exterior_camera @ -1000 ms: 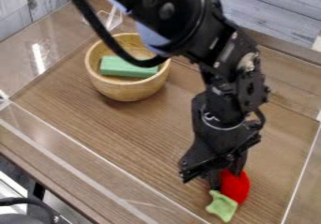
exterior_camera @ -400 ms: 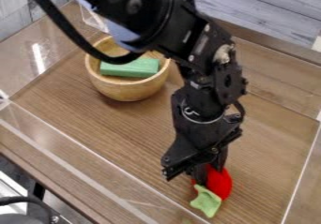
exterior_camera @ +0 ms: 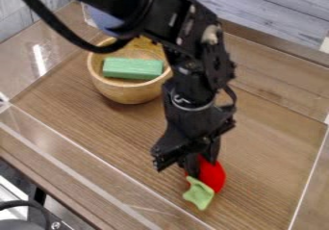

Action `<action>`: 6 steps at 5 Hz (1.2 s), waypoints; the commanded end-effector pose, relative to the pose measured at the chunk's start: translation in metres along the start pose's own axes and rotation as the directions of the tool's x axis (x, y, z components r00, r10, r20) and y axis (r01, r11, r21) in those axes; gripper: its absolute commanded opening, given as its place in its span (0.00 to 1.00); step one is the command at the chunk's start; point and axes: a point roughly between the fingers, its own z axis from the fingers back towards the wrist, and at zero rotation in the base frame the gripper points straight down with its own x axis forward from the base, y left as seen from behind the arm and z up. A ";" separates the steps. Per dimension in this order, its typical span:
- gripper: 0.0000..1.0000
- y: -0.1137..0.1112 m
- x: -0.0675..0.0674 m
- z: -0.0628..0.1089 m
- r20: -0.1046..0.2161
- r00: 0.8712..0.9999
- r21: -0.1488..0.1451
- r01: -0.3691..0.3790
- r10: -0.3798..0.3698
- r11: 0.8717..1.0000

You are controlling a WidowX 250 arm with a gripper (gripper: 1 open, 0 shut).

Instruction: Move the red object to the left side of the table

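The red object (exterior_camera: pixel 213 175), a small red toy with a light green leafy cap (exterior_camera: pixel 197 192), is near the front right of the wood-grain table (exterior_camera: pixel 77 118). My black gripper (exterior_camera: pixel 190 166) comes down from above and is shut on the red object's upper left side. Its fingers (exterior_camera: pixel 168 161) hide part of the toy. I cannot tell whether the toy touches the tabletop or hangs just above it.
A round light wooden bowl (exterior_camera: pixel 125 88) with a green rectangular block (exterior_camera: pixel 135 68) inside stands at the back left. Low clear acrylic walls (exterior_camera: pixel 52 138) edge the table. The black arm (exterior_camera: pixel 193 51) reaches across above the bowl.
The gripper has moved left and slightly away from the front edge, and the red object has travelled with it. The arm now leans further over the bowl.
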 end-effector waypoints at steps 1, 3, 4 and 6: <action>0.00 -0.007 0.009 0.005 -0.012 0.999 -0.065 -0.047 0.046 0.997; 0.00 0.001 0.005 -0.004 -0.027 0.988 -0.081 -0.152 0.151 0.985; 0.00 0.005 -0.002 -0.007 -0.026 0.980 -0.094 -0.200 0.199 0.975; 0.00 -0.002 0.006 -0.009 0.005 0.973 -0.095 -0.230 0.231 0.969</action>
